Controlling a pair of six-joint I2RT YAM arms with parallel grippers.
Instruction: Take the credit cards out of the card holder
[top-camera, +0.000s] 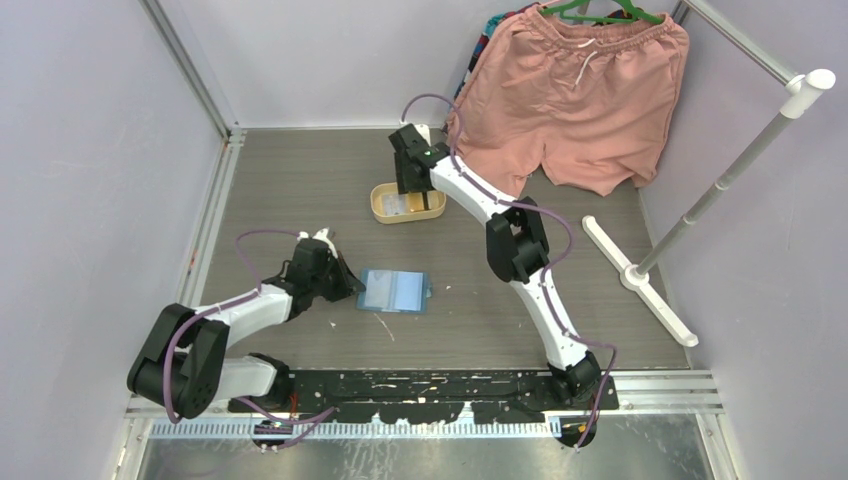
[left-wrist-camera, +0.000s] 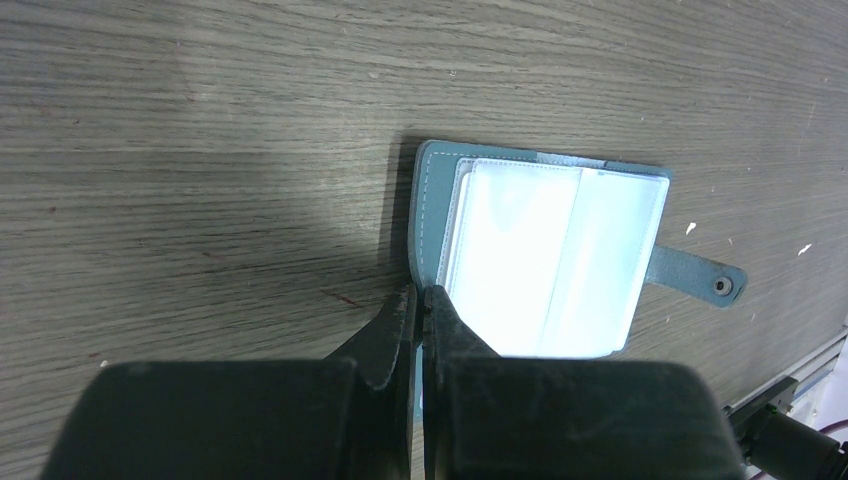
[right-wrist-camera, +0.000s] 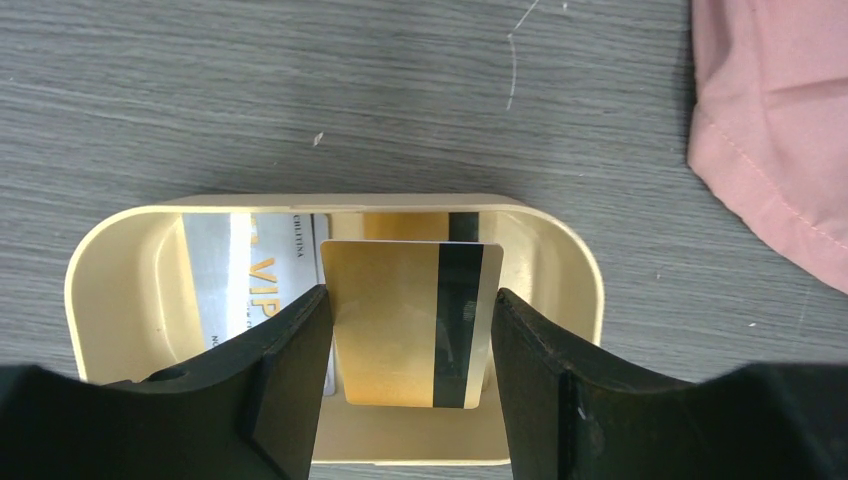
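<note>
The right hand (right-wrist-camera: 410, 295) hangs over a yellow tray (right-wrist-camera: 110, 290), fingers spread wide and grasping a gold card (right-wrist-camera: 390, 330) with a dark stripe by its long edges. A silver card (right-wrist-camera: 240, 270) lies in the tray beneath it, partly covered. Pink shorts (right-wrist-camera: 780, 120) lie just beyond the tray.

The left hand (left-wrist-camera: 420, 300) is clenched, its fingertips at the stitched edge of the card holder (left-wrist-camera: 430, 200); I cannot tell whether that edge is nipped between them. The holder lies open on the tabletop (left-wrist-camera: 200, 150), well apart from the tray, clear sleeves up and its strap (left-wrist-camera: 700, 275) sticking out sideways.
</note>
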